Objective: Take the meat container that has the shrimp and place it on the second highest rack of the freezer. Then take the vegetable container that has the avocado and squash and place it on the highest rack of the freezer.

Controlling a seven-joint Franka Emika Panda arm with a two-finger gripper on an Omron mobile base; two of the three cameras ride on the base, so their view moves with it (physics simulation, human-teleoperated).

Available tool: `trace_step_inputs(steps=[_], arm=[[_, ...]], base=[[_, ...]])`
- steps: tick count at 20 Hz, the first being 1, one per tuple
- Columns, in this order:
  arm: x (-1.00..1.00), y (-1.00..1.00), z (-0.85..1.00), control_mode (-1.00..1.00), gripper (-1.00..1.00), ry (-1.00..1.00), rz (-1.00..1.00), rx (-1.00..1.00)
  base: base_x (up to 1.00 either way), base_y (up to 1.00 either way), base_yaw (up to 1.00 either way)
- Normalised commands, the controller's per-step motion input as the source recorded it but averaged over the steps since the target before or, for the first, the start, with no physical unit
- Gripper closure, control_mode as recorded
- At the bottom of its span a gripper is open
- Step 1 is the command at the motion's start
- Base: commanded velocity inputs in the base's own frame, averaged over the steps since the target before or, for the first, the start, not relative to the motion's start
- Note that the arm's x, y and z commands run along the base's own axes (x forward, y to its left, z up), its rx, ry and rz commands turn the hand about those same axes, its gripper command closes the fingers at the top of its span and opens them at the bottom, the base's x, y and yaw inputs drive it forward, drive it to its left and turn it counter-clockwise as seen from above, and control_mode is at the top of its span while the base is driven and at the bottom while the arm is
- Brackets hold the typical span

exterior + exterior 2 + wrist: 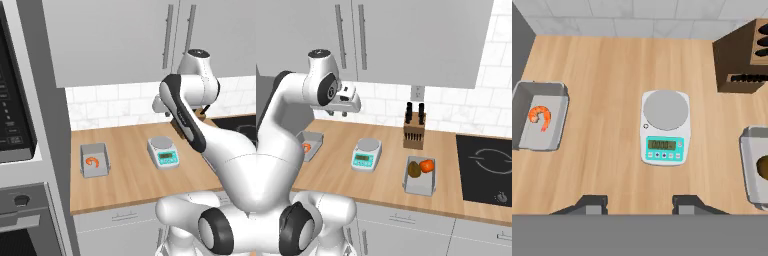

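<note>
Hovering high over the wooden counter point(612, 65), the gripper point(641, 204) looks straight down with its two dark fingertips point(592, 204) standing apart and nothing between them. Directly ahead of it sits a kitchen scale point(664, 127); the meat container point(540, 116) with the shrimp point(540, 115) lies well off to the hand's left, its long axis running away from the counter's front edge. To the hand's right, about as far off, sits the vegetable container point(420, 176), so the coming reach likely swings left.
</note>
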Motion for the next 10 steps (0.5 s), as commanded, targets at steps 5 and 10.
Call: trace_step_inputs(steps=[5,10], arm=[[0.0,0.16,-0.37,-1.0,-1.0,0.01,0.0,0.06],[0.0,0.75,-0.69,-1.0,-1.0,0.11,0.01,0.03]], base=[[0.0,0.0,0.0],[0.0,0.0,0.0]])
